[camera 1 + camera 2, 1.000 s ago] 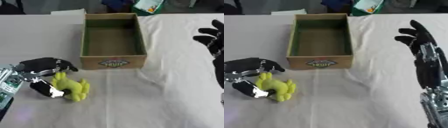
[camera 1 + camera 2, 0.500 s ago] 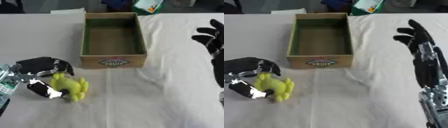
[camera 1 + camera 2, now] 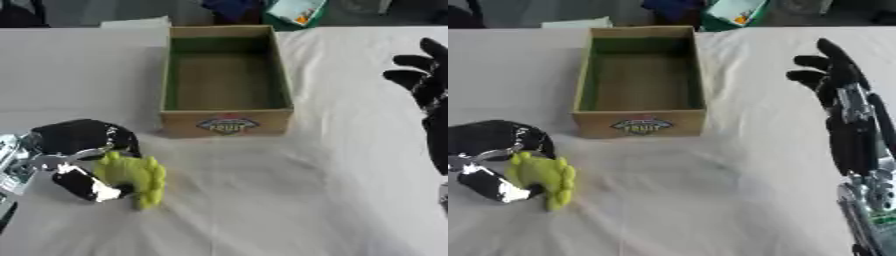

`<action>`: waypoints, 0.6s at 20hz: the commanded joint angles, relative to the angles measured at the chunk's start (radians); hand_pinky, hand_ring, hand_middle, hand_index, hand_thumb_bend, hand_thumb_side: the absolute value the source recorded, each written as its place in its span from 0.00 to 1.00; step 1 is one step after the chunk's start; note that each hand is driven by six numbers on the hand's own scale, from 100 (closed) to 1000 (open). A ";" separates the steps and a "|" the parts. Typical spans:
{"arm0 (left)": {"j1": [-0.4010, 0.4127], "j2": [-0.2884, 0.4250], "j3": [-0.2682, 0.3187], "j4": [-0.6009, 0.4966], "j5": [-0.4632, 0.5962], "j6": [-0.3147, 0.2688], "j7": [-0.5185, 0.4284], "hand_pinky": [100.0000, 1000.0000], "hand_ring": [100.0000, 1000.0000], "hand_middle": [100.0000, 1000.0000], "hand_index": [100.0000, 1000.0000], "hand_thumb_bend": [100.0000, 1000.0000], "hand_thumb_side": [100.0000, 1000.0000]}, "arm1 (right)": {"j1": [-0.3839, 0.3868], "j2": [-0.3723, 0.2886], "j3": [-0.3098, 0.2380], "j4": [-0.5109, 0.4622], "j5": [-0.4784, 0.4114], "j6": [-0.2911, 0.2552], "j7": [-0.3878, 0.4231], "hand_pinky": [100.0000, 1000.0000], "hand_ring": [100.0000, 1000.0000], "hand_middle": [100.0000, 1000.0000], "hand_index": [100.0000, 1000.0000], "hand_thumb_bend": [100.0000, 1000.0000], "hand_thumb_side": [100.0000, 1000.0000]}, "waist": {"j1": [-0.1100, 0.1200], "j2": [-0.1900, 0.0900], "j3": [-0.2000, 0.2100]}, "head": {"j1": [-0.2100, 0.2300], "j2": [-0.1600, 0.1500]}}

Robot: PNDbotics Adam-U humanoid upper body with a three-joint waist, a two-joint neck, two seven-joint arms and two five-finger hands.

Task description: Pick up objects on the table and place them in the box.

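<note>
A yellow-green soft toy (image 3: 133,176) lies on the white cloth at the lower left, a little in front of the box's left corner. My left hand (image 3: 77,142) is curled over its left side, fingers above it and thumb (image 3: 84,185) below. The cardboard box (image 3: 229,122), green inside and with nothing in it, stands at the middle of the table with a label on its near wall. My right hand (image 3: 840,85) is held up at the right edge, fingers straight, touching nothing.
The white cloth (image 3: 289,200) covers the whole table. A green open bin and a white sheet (image 3: 131,22) lie beyond the box at the far edge.
The left hand and the toy have shifted slightly; the fingers have closed in around the toy's left side. The right hand has stayed put.
</note>
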 commanded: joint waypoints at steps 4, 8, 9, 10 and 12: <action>0.010 0.006 0.010 0.052 -0.034 -0.308 -0.319 0.49 0.68 0.55 0.52 0.03 0.44 | -0.005 -0.009 -0.005 -0.020 -0.007 -0.001 -0.003 0.88 0.74 0.75 0.97 0.00 1.00 | -0.003 -0.006 0.000 | -0.004 -0.008; 0.017 0.008 0.008 0.026 0.018 -0.289 -0.315 0.47 0.66 0.53 0.50 0.00 0.40 | -0.004 -0.009 -0.004 -0.020 -0.006 0.000 -0.003 0.88 0.74 0.75 0.97 0.00 1.00 | -0.002 -0.005 0.002 | -0.006 -0.008; 0.017 0.010 0.008 0.021 0.030 -0.284 -0.320 0.47 0.66 0.53 0.50 0.00 0.40 | -0.004 -0.009 -0.004 -0.020 -0.006 0.000 -0.003 0.88 0.74 0.75 0.97 0.00 1.00 | -0.002 -0.005 0.002 | -0.006 -0.008; 0.018 0.011 0.007 0.017 0.038 -0.279 -0.322 0.47 0.66 0.53 0.50 0.00 0.40 | -0.004 -0.009 -0.004 -0.020 -0.005 0.000 -0.003 0.88 0.74 0.75 0.97 0.00 1.00 | -0.002 -0.005 0.002 | -0.006 -0.008; 0.020 0.011 0.005 0.009 0.049 -0.275 -0.321 0.43 0.62 0.50 0.51 0.00 0.22 | -0.004 -0.009 -0.004 -0.020 -0.005 0.000 -0.004 0.88 0.74 0.75 0.97 0.00 1.00 | -0.002 -0.006 0.002 | -0.007 -0.008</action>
